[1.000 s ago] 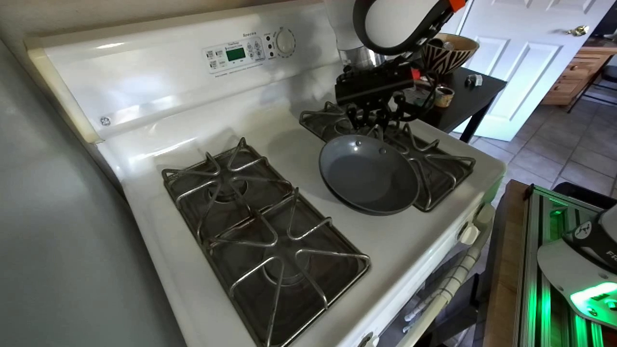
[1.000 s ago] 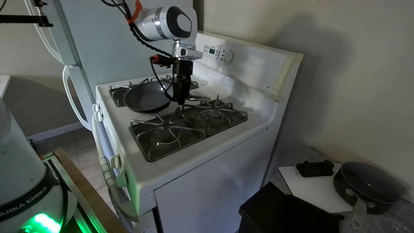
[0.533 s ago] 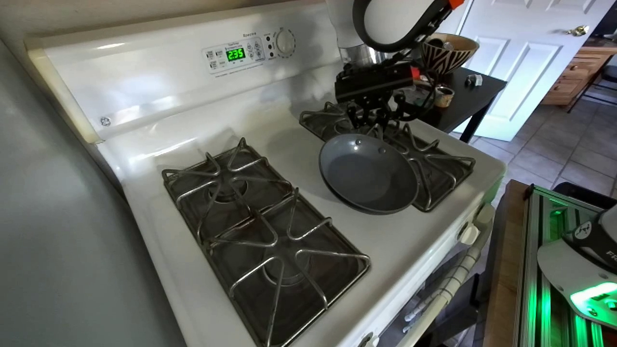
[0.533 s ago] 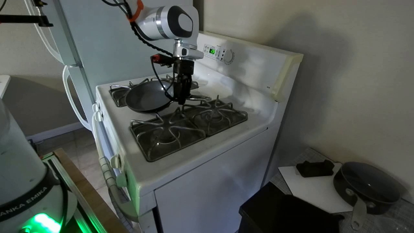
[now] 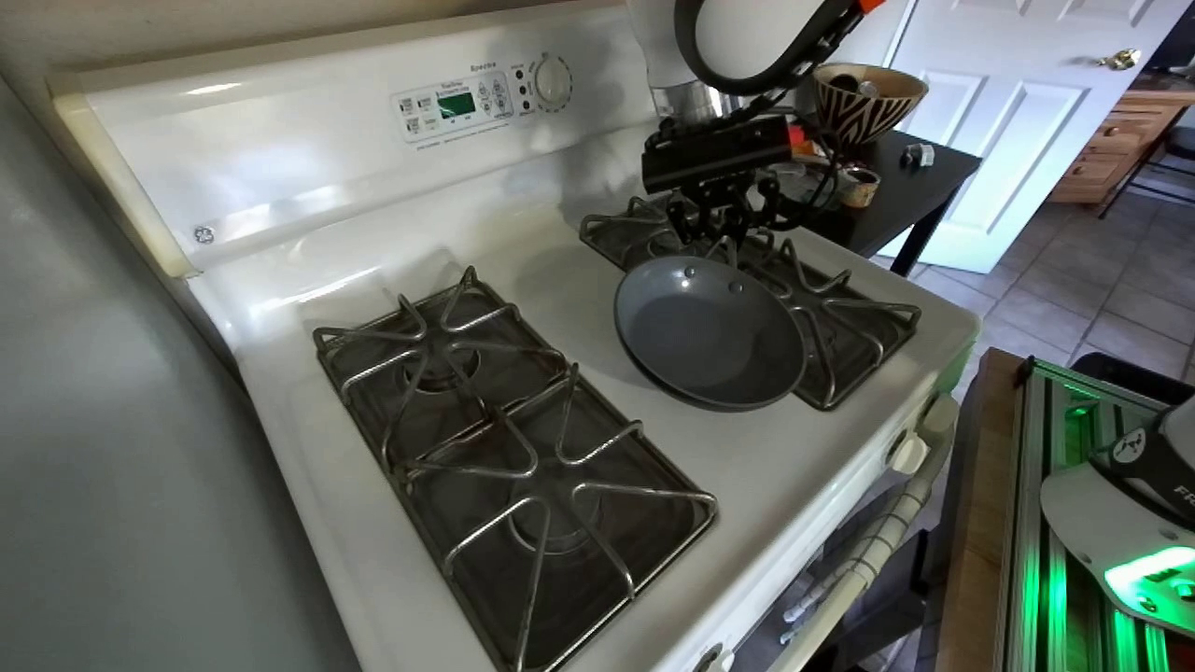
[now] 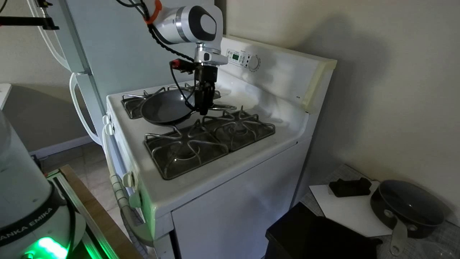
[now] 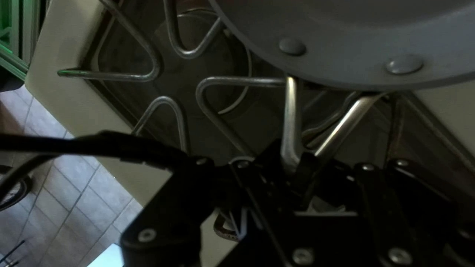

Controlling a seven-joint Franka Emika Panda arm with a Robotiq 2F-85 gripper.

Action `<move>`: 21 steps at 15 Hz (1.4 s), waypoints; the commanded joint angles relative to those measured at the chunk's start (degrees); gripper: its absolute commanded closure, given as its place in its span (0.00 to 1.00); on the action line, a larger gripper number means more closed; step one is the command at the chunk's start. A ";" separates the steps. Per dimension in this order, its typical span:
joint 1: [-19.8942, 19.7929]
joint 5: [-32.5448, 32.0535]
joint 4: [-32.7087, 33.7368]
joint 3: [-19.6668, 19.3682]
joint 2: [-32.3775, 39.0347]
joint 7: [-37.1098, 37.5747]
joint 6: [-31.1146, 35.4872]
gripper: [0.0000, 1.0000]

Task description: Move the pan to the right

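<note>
Being clamped on its forked metal handle (image 7: 292, 122) by the pincer (image 6: 203, 110), the pan (image 5: 709, 336) is being held partly above the white counter (image 5: 579, 308) between two sets of burner grates (image 5: 495, 413), partly above one set; any contact beneath it is being hidden.

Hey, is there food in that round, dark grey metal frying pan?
No, the pan shows a bare grey inside with only two rivets near its rim.

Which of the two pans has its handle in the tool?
The shallow frying pan over the stove: the tool grips its handle. The deeper saucepan stands beside the stove, untouched.
</note>
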 commanded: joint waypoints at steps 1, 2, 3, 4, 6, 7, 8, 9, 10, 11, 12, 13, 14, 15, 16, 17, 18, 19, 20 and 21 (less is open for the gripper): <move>0.08 0.66 2.89 -0.27 0.78 -0.22 -5.30 1.00; 0.09 0.59 3.27 -0.30 0.81 -0.07 -6.18 1.00; 0.14 0.24 3.56 -0.35 0.71 0.09 -7.27 1.00; 0.15 0.03 3.94 -0.40 0.65 0.20 -8.54 1.00; 0.09 -0.54 4.47 -0.53 0.64 0.55 -10.32 1.00; 0.06 -0.89 4.66 -0.63 0.84 0.69 -10.80 1.00; -0.01 -1.11 4.84 -0.76 1.16 0.81 -11.06 1.00; -0.02 -1.40 4.97 -0.92 1.53 1.19 -11.09 1.00; -0.05 -1.50 5.12 -1.03 2.02 1.29 -11.09 1.00; -0.03 -1.74 5.36 -1.18 2.62 1.51 -11.17 1.00; -0.02 -1.83 5.58 -1.32 3.12 1.54 -11.35 1.00; -0.04 -1.91 5.70 -1.47 3.44 1.43 -11.44 1.00; -0.11 -1.96 5.82 -1.68 3.58 1.25 -11.76 1.00; -0.21 -1.93 5.96 -1.87 3.87 1.00 -11.93 1.00; -0.35 -1.88 5.98 -2.08 3.85 0.65 -12.48 1.00; -0.49 -2.03 5.78 -2.31 3.68 0.36 -12.72 1.00; -0.62 -2.21 5.62 -2.49 3.57 0.20 -12.88 1.00; -0.79 -2.56 5.21 -2.66 3.23 -0.14 -12.79 1.00; -0.94 -2.84 5.09 -2.84 3.15 -0.17 -12.67 1.00; -1.11 -3.17 5.09 -3.03 3.17 -0.26 -12.54 1.00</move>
